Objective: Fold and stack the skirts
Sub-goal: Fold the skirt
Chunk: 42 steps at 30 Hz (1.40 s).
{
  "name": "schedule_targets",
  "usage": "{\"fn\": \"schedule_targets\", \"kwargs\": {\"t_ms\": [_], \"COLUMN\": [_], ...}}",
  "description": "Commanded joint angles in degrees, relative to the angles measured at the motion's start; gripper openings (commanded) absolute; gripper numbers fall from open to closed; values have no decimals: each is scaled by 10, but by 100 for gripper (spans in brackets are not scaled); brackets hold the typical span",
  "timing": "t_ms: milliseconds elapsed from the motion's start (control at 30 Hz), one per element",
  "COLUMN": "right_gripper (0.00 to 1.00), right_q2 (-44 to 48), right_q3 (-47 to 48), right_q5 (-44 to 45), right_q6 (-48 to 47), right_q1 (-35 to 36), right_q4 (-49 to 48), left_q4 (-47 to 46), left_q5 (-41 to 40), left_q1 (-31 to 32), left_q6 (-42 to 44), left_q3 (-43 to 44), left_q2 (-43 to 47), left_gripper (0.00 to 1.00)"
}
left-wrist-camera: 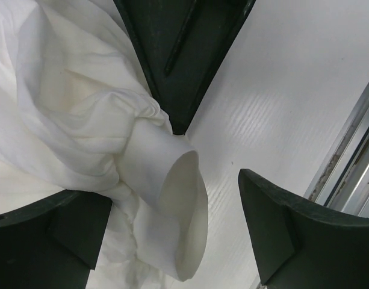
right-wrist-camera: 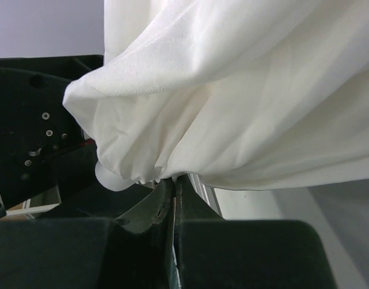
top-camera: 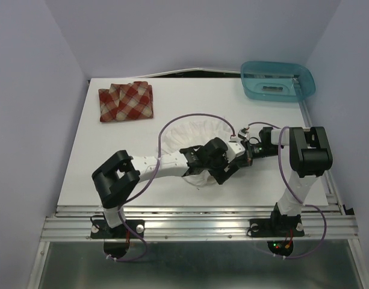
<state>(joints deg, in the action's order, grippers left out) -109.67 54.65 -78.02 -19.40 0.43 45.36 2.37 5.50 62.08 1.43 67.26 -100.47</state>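
The white skirt (top-camera: 193, 133) lies crumpled mid-table. In the right wrist view its cloth (right-wrist-camera: 232, 90) hangs bunched over my right gripper (right-wrist-camera: 174, 183), which is shut on a pinch of the fabric. My left gripper (left-wrist-camera: 172, 192) is open, and the skirt's smooth white waistband (left-wrist-camera: 166, 174) lies between its fingers (left-wrist-camera: 304, 235) without being pinched. In the top view both grippers meet at the skirt's near right edge, the left (top-camera: 213, 171) beside the right (top-camera: 232, 161). The red-and-cream plaid skirt (top-camera: 126, 102) lies folded at the far left of the table.
A teal plastic basket (top-camera: 277, 81) stands at the far right corner. The metal rail (top-camera: 196, 220) runs along the table's near edge, close to the grippers, and also shows in the left wrist view (left-wrist-camera: 353, 162). The right gripper's dark finger (left-wrist-camera: 184, 54) is just ahead of the left gripper.
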Motion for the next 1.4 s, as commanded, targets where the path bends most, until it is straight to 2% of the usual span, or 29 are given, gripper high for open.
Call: {"fn": "schedule_targets", "kwargs": {"t_ms": [0, 133, 200, 267, 300, 333, 367, 400, 467, 500, 533, 600, 633, 667, 700, 733, 800, 833, 900, 1000, 1100, 1367], "right_gripper": [1, 1, 1, 1, 1, 1, 5, 12, 29, 56, 66, 67, 67, 66, 66, 66, 70, 70, 69, 63, 63, 59], "right_q2": [1, -6, -20, -33, -38, -44, -48, -45, -25, 9, 29, 92, 109, 145, 164, 182, 208, 205, 172, 71, -4, -118], "right_q3": [1, 15, 32, 47, 55, 69, 77, 84, 105, 106, 104, 87, 84, 81, 77, 73, 84, 91, 152, 243, 350, 418], "right_q5": [-38, -54, -69, -77, -80, -83, -82, -77, -64, -61, -53, -22, -7, 16, 51, 121, 204, 209, 200, 187, 203, 280], "right_q6": [-24, -107, -198, -305, -338, -368, -365, -365, -334, -251, -189, -35, 3, 100, 145, 170, 234, 250, 254, 226, 207, 152], "right_q1": [-2, -2, -2, -2, -2, -2, -2, -2, -8, -14, -14, -31, -31, -38, -38, -44, -44, -44, -44, -22, 37, 150], "right_q4": [24, 100, 178, 240, 274, 332, 343, 343, 327, 303, 223, 84, 47, 12, -36, -124, -200, -227, -229, -186, -148, -147], "left_q4": [-13, -11, -12, -4, -4, -3, 5, 9, 14, 22, 28, 53, 59, 71, 76, 80, 94, 100, 119, 161, 190, 240], "left_q5": [-61, -161, -192, -223, -225, -220, -205, -196, -179, -173, -168, -155, -144, -138, -129, -121, -97, -82, -66, -19, 39, 79], "left_q1": [15, 28, 29, 28, 28, 29, 28, 28, 30, 31, 33, 37, 37, 37, 37, 38, 44, 51, 60, 71, 70, 72], "left_q6": [-41, -44, -40, -31, -22, -18, 15, 23, 42, 60, 67, 82, 83, 86, 88, 89, 99, 104, 115, 137, 151, 176], "left_q3": [23, 28, 30, 35, 37, 36, 36, 35, 21, 15, 4, -9, -15, -20, -26, -29, -39, -41, -42, -35, -36, -18], "left_q2": [-27, -43, -46, -53, -53, -51, -43, -38, -17, -8, -1, 17, 29, 34, 40, 46, 58, 65, 69, 67, 77, 81], "left_gripper": [91, 81, 77, 65, 56, 42, 2, 0, 0, 0, 0, 0, 0, 0, 0, 0, 0, 0, 0, 0, 0, 0]}}
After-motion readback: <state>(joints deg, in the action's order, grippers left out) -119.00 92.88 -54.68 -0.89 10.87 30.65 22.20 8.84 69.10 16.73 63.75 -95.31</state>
